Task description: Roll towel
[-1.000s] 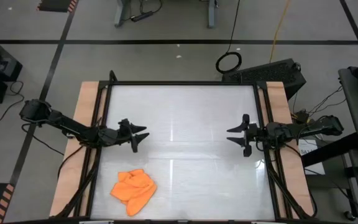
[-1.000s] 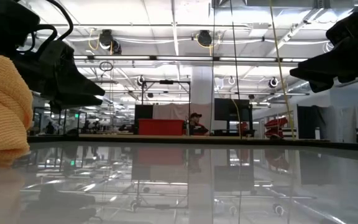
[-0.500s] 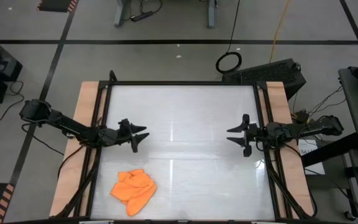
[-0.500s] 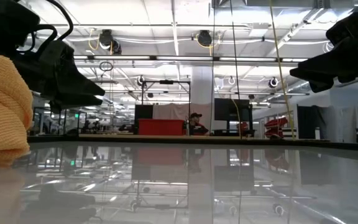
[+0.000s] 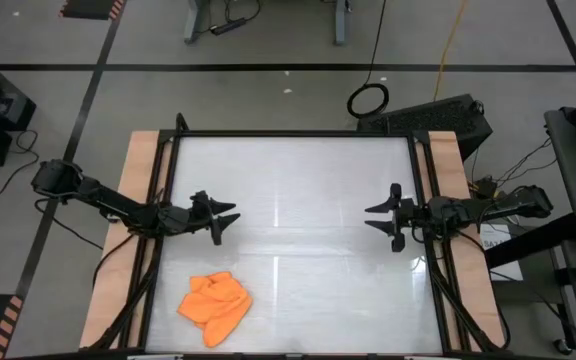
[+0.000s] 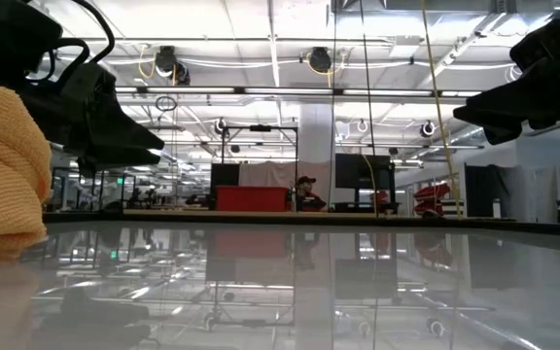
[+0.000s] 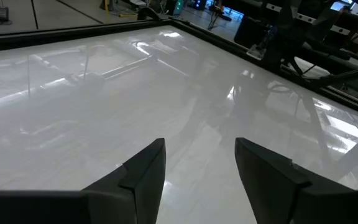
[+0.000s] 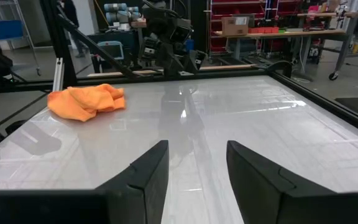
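High view. Your left pincer (image 5: 224,220) sits at the centre left of the frame, above the glossy white desk (image 5: 298,180), with its two dark fingers spread and nothing between them. Your right pincer (image 5: 380,217) sits at the centre right, facing the left one across the middle of the desk, its fingers likewise spread and holding nothing.

The towel (image 5: 215,305), bright orange and crumpled into a loose heap, lies on the desk at the lower left of the frame, below the left pincer and well apart from both pincers. No part of it is rolled.

Low view. The towel (image 6: 6,173) fills the left edge of the frame as a rumpled orange mass resting on the desk (image 6: 290,292). One dark arm shows at the upper left, just behind the towel, the other at the upper right. A person shows far off in the room behind the desk, near the centre.

Right wrist view. The towel (image 8: 87,101) lies at the upper left of the frame, far beyond the spread fingers (image 8: 143,174).
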